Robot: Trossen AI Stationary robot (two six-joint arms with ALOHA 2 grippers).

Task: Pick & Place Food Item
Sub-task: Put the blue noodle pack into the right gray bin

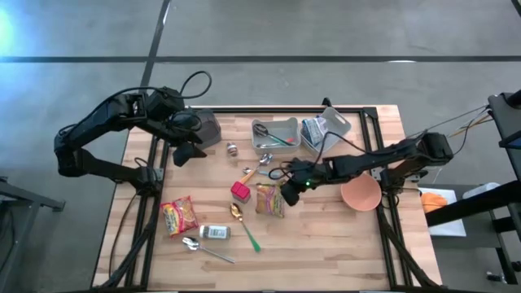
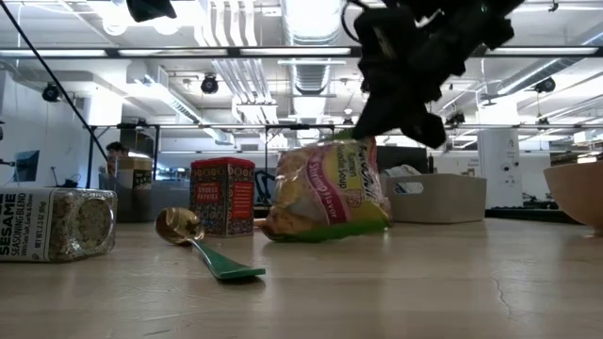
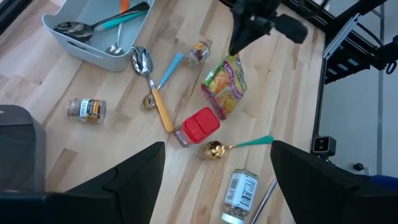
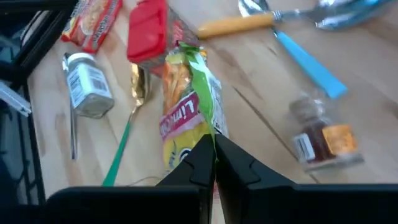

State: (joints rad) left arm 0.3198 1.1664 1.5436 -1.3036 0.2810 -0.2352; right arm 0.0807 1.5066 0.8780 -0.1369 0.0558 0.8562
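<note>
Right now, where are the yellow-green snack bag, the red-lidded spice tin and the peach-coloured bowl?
Yellow-green snack bag (image 3: 225, 87): left wrist view, middle of its printed front.
Red-lidded spice tin (image 3: 200, 124): left wrist view, on its red lid.
Peach-coloured bowl (image 1: 361, 194): high view, inside the bowl.

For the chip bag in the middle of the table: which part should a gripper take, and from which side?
The flat sealed top edge, from above. The chip bag is puffy through its body but its seam is thin enough for narrow jaws. The right gripper is shut on that edge, and in the low view the bag stands up from the table under it. The spoon beside it leaves the top clear.
</note>
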